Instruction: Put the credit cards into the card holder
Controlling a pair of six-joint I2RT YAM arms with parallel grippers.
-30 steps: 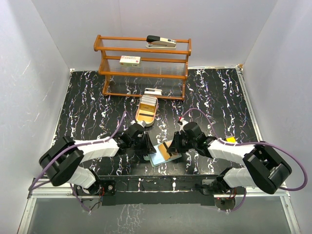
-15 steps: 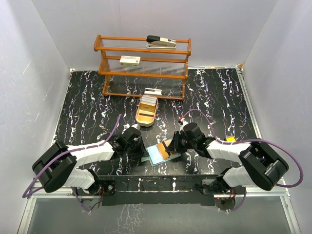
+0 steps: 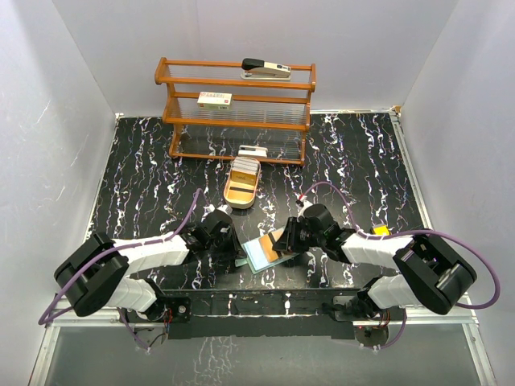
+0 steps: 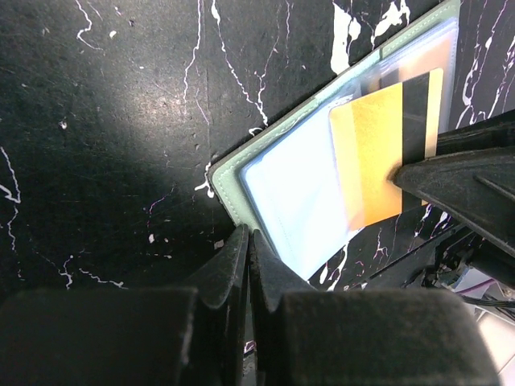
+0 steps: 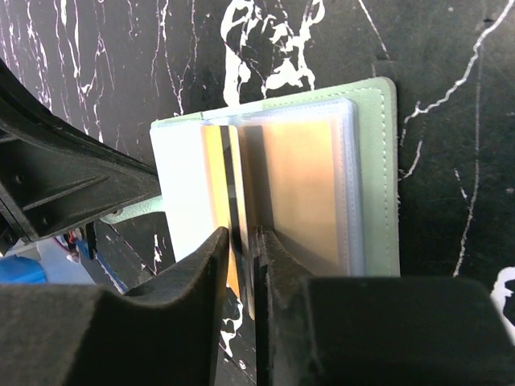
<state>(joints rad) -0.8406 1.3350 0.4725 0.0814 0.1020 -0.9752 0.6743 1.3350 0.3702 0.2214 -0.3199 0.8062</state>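
The sage-green card holder (image 3: 259, 256) (image 4: 228, 173) (image 5: 374, 161) lies open on the black marbled table between both arms, its clear pockets facing up. A gold credit card (image 3: 276, 244) (image 4: 378, 153) (image 5: 217, 177) with a black stripe lies on those pockets, partly slid in. My right gripper (image 3: 282, 245) (image 5: 244, 235) is over the card's near end, jaws a narrow gap apart, the card showing in the gap. Another orange card (image 5: 298, 185) sits inside a pocket. My left gripper (image 3: 236, 252) (image 4: 248, 235) is shut, its tips pinching the holder's left edge.
A tan oval tray (image 3: 229, 191) holding more cards stands behind the holder. Farther back is a wooden shelf (image 3: 237, 121) carrying a stapler (image 3: 265, 68) and white labelled boxes (image 3: 214, 100). A small yellow object (image 3: 381, 230) lies to the right. White walls enclose the table.
My left gripper has closed on the holder's left edge. The right jaws have parted slightly, and the gold card has moved left, further onto the pockets.
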